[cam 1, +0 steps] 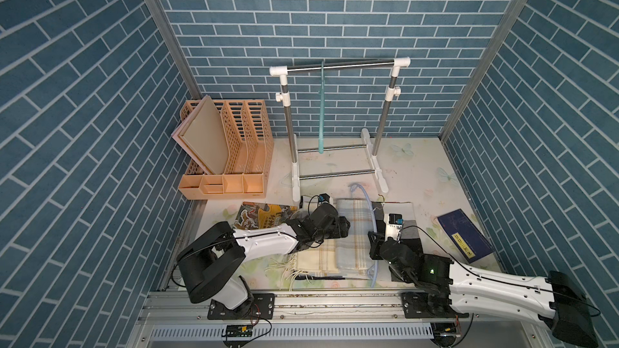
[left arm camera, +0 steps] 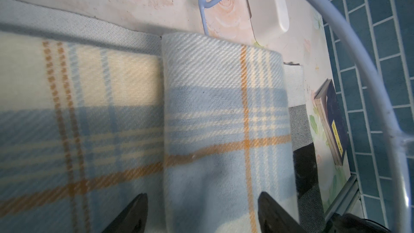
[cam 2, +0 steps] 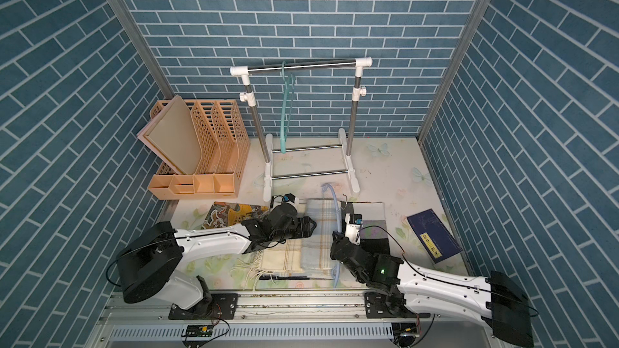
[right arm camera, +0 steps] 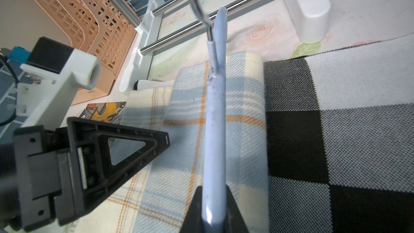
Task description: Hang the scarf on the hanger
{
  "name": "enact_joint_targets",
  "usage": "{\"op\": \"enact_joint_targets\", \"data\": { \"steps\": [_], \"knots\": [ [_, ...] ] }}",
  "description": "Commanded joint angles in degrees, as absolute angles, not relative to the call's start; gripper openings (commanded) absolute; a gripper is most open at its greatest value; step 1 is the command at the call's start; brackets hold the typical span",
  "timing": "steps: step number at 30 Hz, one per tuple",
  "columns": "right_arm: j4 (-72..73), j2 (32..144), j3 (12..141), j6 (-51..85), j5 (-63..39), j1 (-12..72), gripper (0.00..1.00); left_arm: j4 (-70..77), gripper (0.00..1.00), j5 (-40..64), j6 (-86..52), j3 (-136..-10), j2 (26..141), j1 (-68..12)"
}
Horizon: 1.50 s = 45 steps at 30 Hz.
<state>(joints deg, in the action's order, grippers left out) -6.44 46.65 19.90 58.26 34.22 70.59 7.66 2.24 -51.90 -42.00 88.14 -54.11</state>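
Observation:
The scarf (cam 1: 351, 232) (cam 2: 318, 232), plaid in pale blue and cream with orange lines, lies flat mid-table with a raised fold (left arm camera: 224, 108) along it. My left gripper (cam 1: 345, 225) (left arm camera: 202, 200) is low over it and open, one fingertip on either side of that fold. The light-blue hanger (cam 1: 371, 209) (right arm camera: 215, 119) stands on edge over the scarf's right side, its hook pointing toward the rack. My right gripper (cam 1: 375, 244) (right arm camera: 214, 198) is shut on the hanger's thick shoulder arm. Both top views show the two arms close together.
A clothes rack (cam 1: 338, 65) stands at the back with a teal hanger (cam 1: 322, 112) on its rail. An orange file organiser (cam 1: 227, 148) sits back left. A comic (cam 1: 264, 215) lies left, a blue book (cam 1: 465, 232) right, and a black-and-white checked cloth (right arm camera: 336, 119) beside the scarf.

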Motion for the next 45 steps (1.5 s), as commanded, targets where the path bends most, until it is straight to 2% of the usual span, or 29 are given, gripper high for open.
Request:
{"op": "enact_joint_targets", "data": {
  "steps": [1, 10, 17, 20, 32, 45],
  "knots": [
    [-7.56, 46.76, 20.2, 58.89, 34.29, 70.38, 0.0, 9.51, 0.73, 4.05, -51.24, -41.36, 89.73, -53.77],
    [-7.3, 47.02, 20.47, 58.86, 34.24, 70.38, 0.0, 10.58, 0.58, 5.68, -50.83, -40.91, 91.17, -53.79],
    [-7.7, 47.2, 21.53, 58.49, 34.36, 70.35, 0.0, 7.93, 0.2, 2.51, -50.05, -40.7, 85.61, -53.68],
    [-8.0, 47.36, 22.27, 58.09, 34.59, 70.41, 0.0, 5.81, 0.0, 1.49, -49.26, -41.29, 83.53, -53.7],
    [-12.75, 49.38, 27.23, 59.53, 35.6, 70.03, 0.0, -3.43, 0.0, -3.57, -49.15, -39.63, 73.75, -50.72],
    [-5.35, 59.49, 29.96, 59.68, 32.69, 69.78, 0.0, -7.37, 0.0, -2.03, -45.44, -34.05, 66.05, -42.25]
  ]
}}
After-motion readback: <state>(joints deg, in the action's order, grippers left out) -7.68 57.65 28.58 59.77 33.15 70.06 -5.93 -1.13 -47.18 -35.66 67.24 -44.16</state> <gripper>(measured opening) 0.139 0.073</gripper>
